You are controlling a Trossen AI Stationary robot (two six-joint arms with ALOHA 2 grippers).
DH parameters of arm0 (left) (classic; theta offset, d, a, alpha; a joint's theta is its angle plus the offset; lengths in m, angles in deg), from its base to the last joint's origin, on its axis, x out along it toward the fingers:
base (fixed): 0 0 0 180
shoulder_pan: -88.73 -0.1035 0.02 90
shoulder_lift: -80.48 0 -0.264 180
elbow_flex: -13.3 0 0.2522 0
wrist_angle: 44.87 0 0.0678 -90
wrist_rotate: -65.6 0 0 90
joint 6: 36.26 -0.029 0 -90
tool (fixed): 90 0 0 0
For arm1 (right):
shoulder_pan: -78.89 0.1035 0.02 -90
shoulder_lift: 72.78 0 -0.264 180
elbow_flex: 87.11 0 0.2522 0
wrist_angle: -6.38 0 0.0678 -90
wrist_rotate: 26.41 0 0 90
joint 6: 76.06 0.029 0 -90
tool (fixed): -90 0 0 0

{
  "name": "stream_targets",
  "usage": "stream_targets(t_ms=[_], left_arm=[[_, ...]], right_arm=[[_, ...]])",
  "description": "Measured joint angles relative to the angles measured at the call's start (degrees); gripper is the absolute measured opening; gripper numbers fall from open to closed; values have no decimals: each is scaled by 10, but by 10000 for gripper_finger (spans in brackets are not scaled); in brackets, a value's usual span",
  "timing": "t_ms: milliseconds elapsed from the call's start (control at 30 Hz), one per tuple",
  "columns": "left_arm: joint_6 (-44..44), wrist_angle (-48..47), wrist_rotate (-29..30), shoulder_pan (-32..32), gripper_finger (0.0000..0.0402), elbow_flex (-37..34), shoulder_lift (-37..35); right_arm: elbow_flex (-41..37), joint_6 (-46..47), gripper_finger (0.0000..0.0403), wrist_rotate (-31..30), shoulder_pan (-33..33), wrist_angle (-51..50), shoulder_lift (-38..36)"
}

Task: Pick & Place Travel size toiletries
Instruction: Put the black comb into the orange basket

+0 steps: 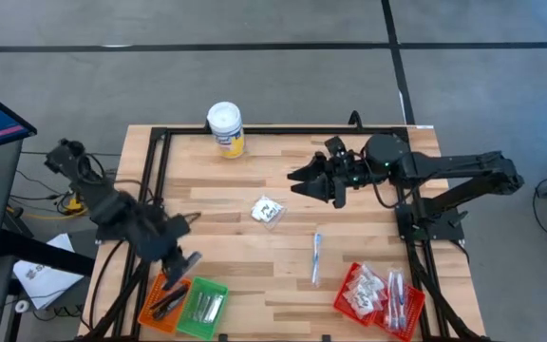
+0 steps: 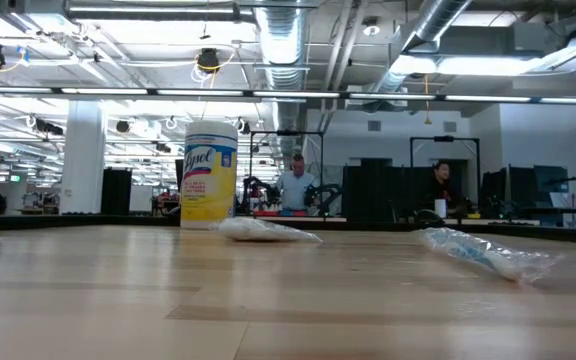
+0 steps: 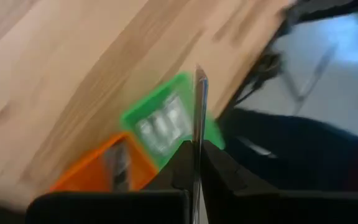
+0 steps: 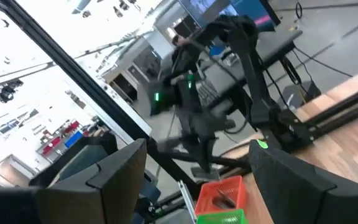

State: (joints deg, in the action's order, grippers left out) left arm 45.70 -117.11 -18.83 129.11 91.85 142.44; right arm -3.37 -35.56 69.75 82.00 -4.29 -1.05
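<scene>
My left gripper (image 1: pixel 186 264) hangs above the table's near left corner, over the orange basket (image 1: pixel 164 300) and the green basket (image 1: pixel 203 309), and is shut on a slim silvery stick (image 3: pixel 199 106). The green basket (image 3: pixel 166 121) holds silvery wrapped items; the orange one (image 3: pixel 107 165) holds dark narrow ones. My right gripper (image 1: pixel 304 180) hovers open over the far middle of the table, touching nothing. A white sachet (image 1: pixel 268 211) and a slim wrapped stick (image 1: pixel 316 256) lie flat on the wood; the low view shows the sachet (image 2: pixel 263 230) and the stick (image 2: pixel 488 255). My left gripper pinches the silvery stick between its two fingers (image 3: pixel 219 165), which lie along the stick. The stick's free end (image 3: pixel 200 78) juts out past the fingertips. The stick is lifted clear, above the green basket. The stick is held part-way along and shows on both sides of the fingers.
A white-lidded yellow canister (image 1: pixel 226 128) stands at the far edge. Two red baskets (image 1: pixel 364 290) with sachets and sticks sit at the near right corner. A black frame rail (image 1: pixel 155 161) runs along the table's left and far sides. People stand far behind the table.
</scene>
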Motion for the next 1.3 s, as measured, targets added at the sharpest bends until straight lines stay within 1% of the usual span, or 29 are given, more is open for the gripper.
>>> stream_targets(t_ms=[133, 200, 333, 500, 800, 967, 1300], left_arm=[[53, -30, 0, 53, 4, 0, 39], [70, -30, 1, 74, 4, 0, 56], [95, -30, 3, 110, 4, 0, 93], [100, -30, 4, 142, 5, -1, 138], [105, -19, 0, 162, 5, -1, 189], [113, -15, -26, 168, 5, -1, 208], [127, 8, -25, 188, 5, -7, 242]], right_arm=[[1, 3, 276, -7, 7, 21, 7], [1, 9, 276, -7, 9, 35, 10], [0, 11, 276, -7, 14, 43, 18], [1, 11, 276, -7, 21, 53, 16], [1, 11, 276, -7, 21, 51, 17], [1, 11, 276, -7, 21, 51, 17], [1, 11, 276, -7, 21, 51, 17]])
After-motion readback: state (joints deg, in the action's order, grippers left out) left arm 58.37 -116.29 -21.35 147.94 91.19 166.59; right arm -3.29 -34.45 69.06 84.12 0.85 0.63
